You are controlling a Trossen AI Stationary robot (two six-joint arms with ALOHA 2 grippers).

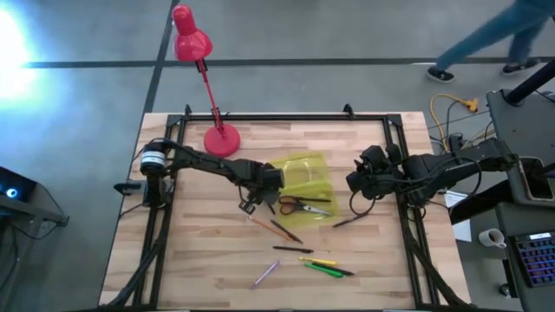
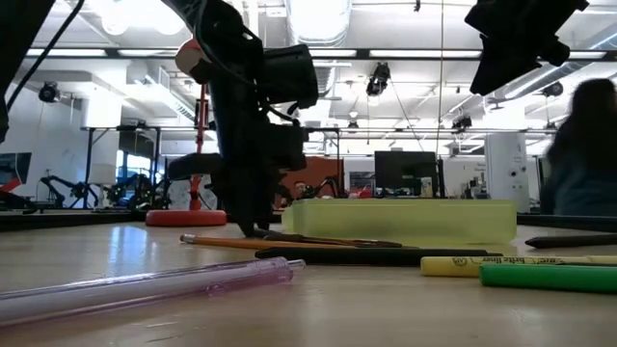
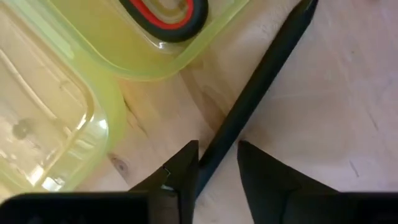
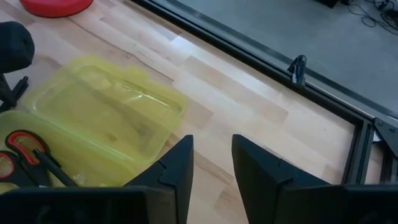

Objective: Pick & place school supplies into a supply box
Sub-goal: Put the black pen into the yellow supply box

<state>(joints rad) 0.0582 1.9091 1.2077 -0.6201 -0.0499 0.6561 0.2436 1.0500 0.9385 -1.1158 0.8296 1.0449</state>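
Left gripper (image 1: 249, 204) is down at the table just beside the near-left corner of the supply box (image 1: 305, 165). In the left wrist view its fingers (image 3: 180, 171) straddle a black pencil (image 3: 261, 78) lying on the wood; there is a gap on one side, so the fingers are apart around it, not yet clamped.

The supply box sits open near the table's middle, its lid (image 4: 106, 99) folded out flat toward the red lamp (image 1: 198, 52). Red-handled scissors (image 1: 303, 206) lie in the box's near half, handles toward the left arm.

Right gripper (image 1: 357, 182) hangs above the table to the right of the box, holding nothing; its fingers (image 4: 177, 168) stand apart with bare wood showing between them.

Still on the table nearer the front: a brown pencil (image 1: 277, 227), a black pen (image 1: 290, 250), a yellow marker (image 1: 319, 261), a green marker (image 1: 325, 269) and a purple pen (image 1: 265, 274). Another dark pen (image 1: 347, 221) lies right of the box.

A person (image 1: 486, 39) is on the floor beyond the table's far right corner.
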